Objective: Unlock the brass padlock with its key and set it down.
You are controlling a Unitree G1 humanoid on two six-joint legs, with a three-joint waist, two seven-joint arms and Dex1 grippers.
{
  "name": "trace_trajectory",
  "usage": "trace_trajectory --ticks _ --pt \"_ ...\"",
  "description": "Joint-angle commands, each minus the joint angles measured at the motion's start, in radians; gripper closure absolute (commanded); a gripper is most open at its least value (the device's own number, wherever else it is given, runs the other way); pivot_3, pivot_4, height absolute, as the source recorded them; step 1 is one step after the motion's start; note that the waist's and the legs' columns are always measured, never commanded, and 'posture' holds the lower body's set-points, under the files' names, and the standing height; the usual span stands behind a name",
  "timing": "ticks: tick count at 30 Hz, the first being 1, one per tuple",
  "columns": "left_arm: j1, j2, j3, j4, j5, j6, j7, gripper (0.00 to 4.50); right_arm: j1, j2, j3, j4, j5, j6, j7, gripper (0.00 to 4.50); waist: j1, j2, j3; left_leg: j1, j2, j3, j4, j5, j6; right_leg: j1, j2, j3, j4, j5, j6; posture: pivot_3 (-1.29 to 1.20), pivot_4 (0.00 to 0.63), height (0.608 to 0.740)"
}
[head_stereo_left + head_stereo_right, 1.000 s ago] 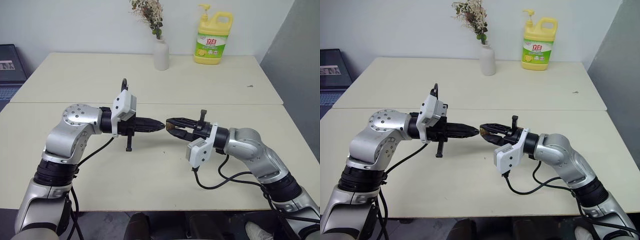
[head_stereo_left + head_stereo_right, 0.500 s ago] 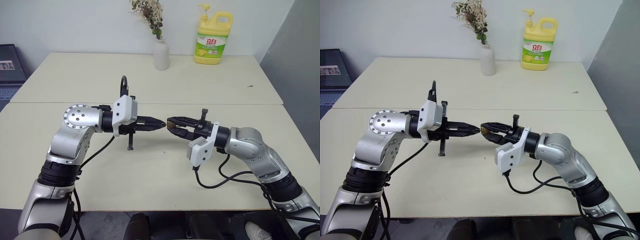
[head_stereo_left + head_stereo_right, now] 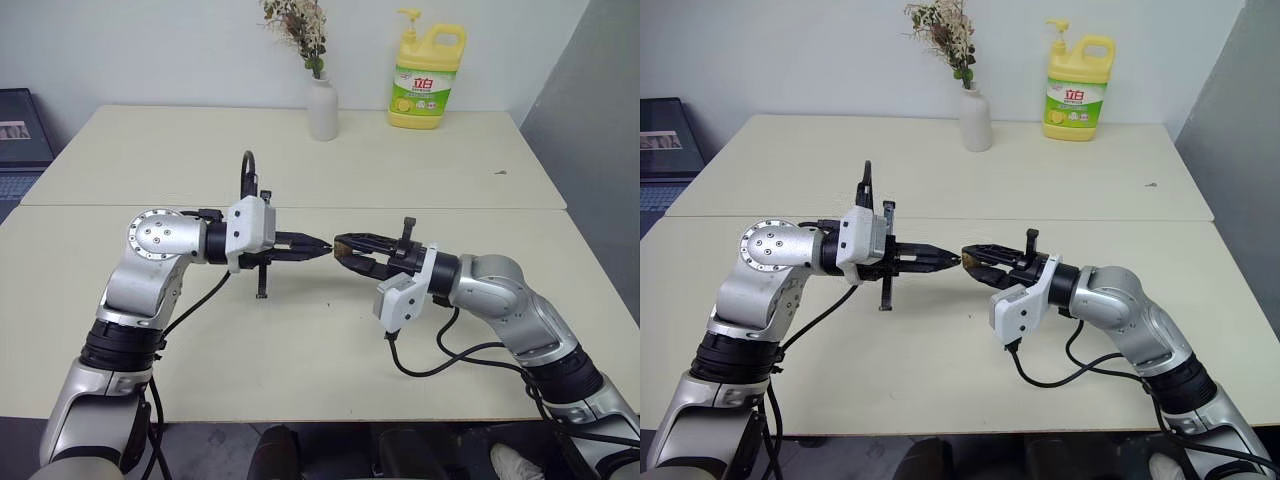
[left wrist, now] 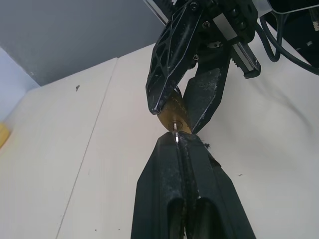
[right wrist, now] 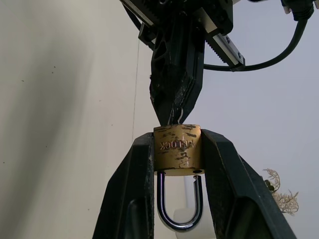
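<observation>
Right claw [image 5: 177, 159] is clamped on the brass padlock [image 5: 177, 147], one finger on each side of its body, the shackle looping back between the fingers. The padlock is held in the air above the surface [image 3: 300, 340]. Left claw [image 4: 178, 142] is fully closed, pinching a thin silver key [image 4: 176, 135] whose tip meets the padlock's base.

Honestly can't make out much of the key [image 4: 175, 132] pinched in my left gripper [image 4: 177, 141], just a silver sliver poking out toward 12 o'clock into the brass padlock [image 5: 177, 147]. Looks like the shackle [image 5: 179, 209] has popped, since one of its ends sits just clear of the lock body.
</observation>
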Motion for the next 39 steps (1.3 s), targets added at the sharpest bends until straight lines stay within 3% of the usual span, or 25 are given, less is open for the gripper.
trace_trajectory --ticks 1,5,10,15,22,39 --pt "0.003 0.008 0.019 0.001 -0.01 0.053 0.029 4.11 -0.014 0.012 -0.018 -0.039 0.024 -0.027 -0.01 3.56 0.0 0.0 0.0 0.0 0.0 0.0 0.0 0.0 0.0 0.0 0.0 0.0 0.0 0.0 0.0 0.0 0.15 0.74" --pt "0.003 0.012 0.022 0.006 -0.013 0.09 0.036 2.95 -0.015 0.016 -0.019 -0.036 0.023 -0.032 -0.008 3.56 0.0 0.0 0.0 0.0 0.0 0.0 0.0 0.0 0.0 0.0 0.0 0.0 0.0 0.0 0.0 0.0 0.15 0.74" --pt "0.0 0.066 0.039 -0.012 -0.115 0.351 0.016 1.4 -0.012 0.014 -0.022 -0.036 0.023 -0.031 -0.002 3.56 -0.004 0.0 0.0 0.0 0.0 0.0 0.0 0.0 0.0 0.0 0.0 0.0 0.0 0.0 0.0 0.0 0.15 0.74" --pt "-0.029 0.064 0.081 -0.101 -0.282 0.641 0.087 1.4 -0.012 0.014 -0.021 -0.037 0.023 -0.027 0.001 3.56 -0.003 0.0 0.0 0.0 0.0 -0.001 0.0 0.0 0.0 0.0 0.0 -0.001 0.0 0.0 0.0 0.0 0.15 0.74" --pt "-0.029 0.031 0.099 -0.165 -0.348 0.748 0.178 1.4 -0.01 0.014 -0.02 -0.043 0.027 -0.02 0.007 3.56 -0.001 0.0 0.0 0.0 0.0 -0.002 0.0 0.0 0.0 0.001 0.0 -0.001 0.0 0.0 0.0 0.0 0.15 0.74" --pt "-0.046 -0.016 0.082 -0.149 -0.349 0.737 0.23 1.4 -0.012 0.021 -0.019 -0.05 0.028 -0.006 0.018 3.56 0.0 0.0 0.0 0.001 0.0 -0.002 0.0 0.0 0.0 0.001 0.0 -0.001 0.0 0.0 0.0 0.0 0.15 0.74"
